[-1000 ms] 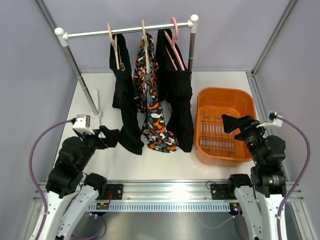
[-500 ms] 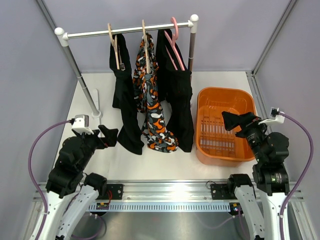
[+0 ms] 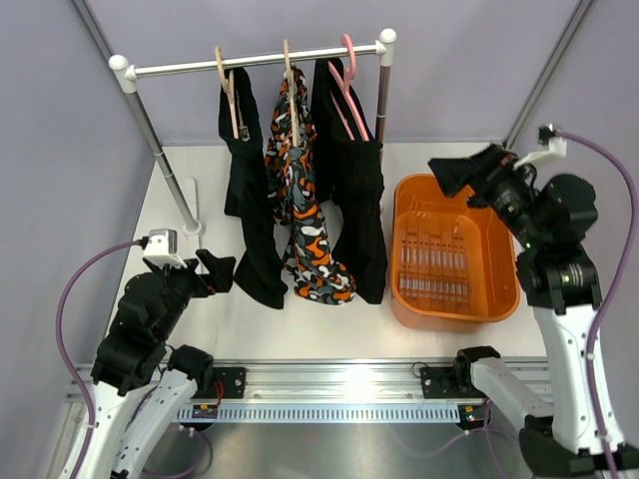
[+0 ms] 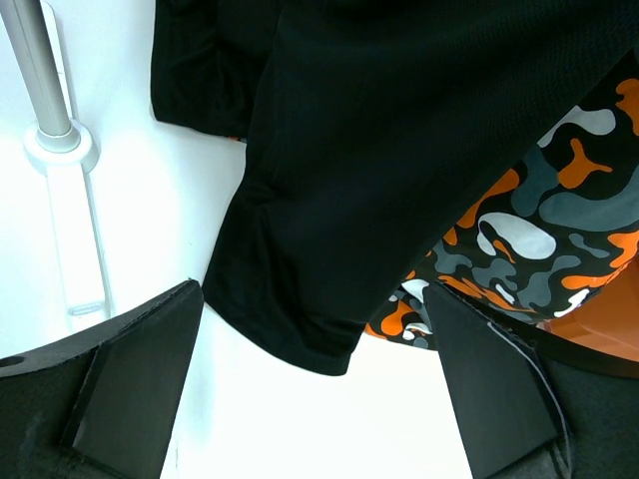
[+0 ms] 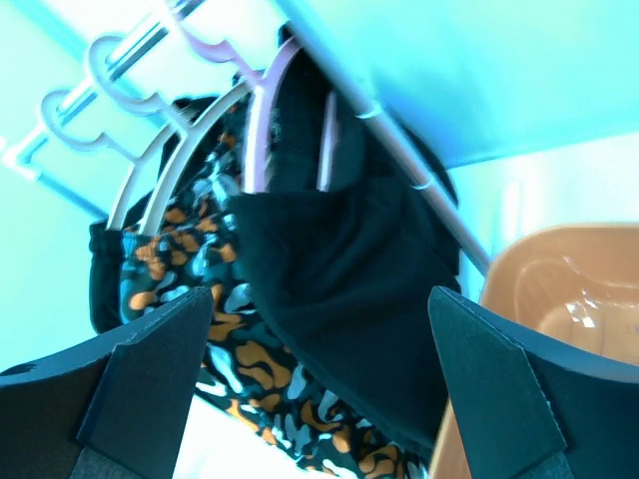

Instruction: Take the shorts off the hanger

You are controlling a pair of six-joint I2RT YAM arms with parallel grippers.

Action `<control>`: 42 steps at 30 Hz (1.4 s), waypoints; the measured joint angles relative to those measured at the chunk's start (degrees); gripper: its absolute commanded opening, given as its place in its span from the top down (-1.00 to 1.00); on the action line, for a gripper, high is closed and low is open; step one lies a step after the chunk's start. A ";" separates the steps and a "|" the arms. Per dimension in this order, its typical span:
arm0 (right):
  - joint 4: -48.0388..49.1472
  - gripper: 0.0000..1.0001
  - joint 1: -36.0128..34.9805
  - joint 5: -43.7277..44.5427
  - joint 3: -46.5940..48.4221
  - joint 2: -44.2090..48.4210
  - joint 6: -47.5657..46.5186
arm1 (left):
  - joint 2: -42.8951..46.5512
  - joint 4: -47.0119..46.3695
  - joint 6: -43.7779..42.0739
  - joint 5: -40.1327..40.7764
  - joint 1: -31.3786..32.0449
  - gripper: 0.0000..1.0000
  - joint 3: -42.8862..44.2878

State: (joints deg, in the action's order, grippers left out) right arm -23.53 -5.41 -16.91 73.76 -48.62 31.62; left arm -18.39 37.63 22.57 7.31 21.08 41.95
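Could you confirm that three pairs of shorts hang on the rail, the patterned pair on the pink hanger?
Not quite: the top view shows the patterned pair on the middle wooden hanger; the pink hanger holds a black pair. The rest is right.

Left gripper (image 3: 222, 272) low, right gripper (image 3: 449, 175) high, both agape.

The top camera sits above and behind my arm bases, looking down over the whole table (image 3: 300, 324), with the rail (image 3: 180, 66) at twelve o'clock. My left wrist camera rides low and close, facing two o'clock at the hem of the left black shorts (image 4: 339, 150). My right wrist camera looks from farther back toward ten o'clock at the pink hanger (image 5: 255, 120). Both wrist views share the patterned shorts (image 4: 559, 220).
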 measured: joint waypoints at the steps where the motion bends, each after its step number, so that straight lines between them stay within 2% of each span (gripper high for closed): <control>1: -0.52 -0.95 -1.99 0.66 2.84 -2.38 -0.74 | 0.00 0.00 0.00 0.04 0.00 -0.98 0.00; 6: -3.17 -0.74 -15.04 7.52 21.59 -17.29 -7.58 | 0.00 0.00 0.00 0.28 0.00 -0.98 0.00; 9: -3.41 -0.59 -16.90 10.05 29.31 -24.57 -11.08 | 0.00 0.02 0.00 0.50 0.00 -0.98 0.00; 16: -7.89 -0.52 -22.25 16.61 47.25 -41.53 -18.67 | 0.00 0.04 0.02 0.85 0.00 -0.98 0.00; 21: -10.23 -0.50 -24.50 19.71 54.93 -50.36 -22.03 | 0.00 0.07 0.02 0.94 0.00 -0.98 0.00; 26: -12.44 -0.52 -25.33 22.56 56.26 -54.21 -23.87 | 0.00 0.07 0.02 0.94 0.00 -0.98 0.00; 33: -11.98 -0.57 -25.35 25.09 50.40 -50.69 -24.83 | 2.01 0.35 -1.03 0.68 0.00 -0.98 0.55; 37: -11.61 -0.59 -25.35 25.94 47.65 -47.04 -25.24 | 0.15 1.55 -2.73 0.90 0.02 -0.98 9.14; 42: -10.47 -0.60 -25.35 26.47 44.35 -41.90 -25.20 | -10.86 -4.44 -3.56 0.85 0.02 -0.98 23.65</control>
State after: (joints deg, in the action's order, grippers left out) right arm -34.00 -30.76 9.56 118.10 -90.52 6.42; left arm -29.26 33.19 19.00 8.16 21.10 65.60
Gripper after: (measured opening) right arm 0.797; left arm 0.987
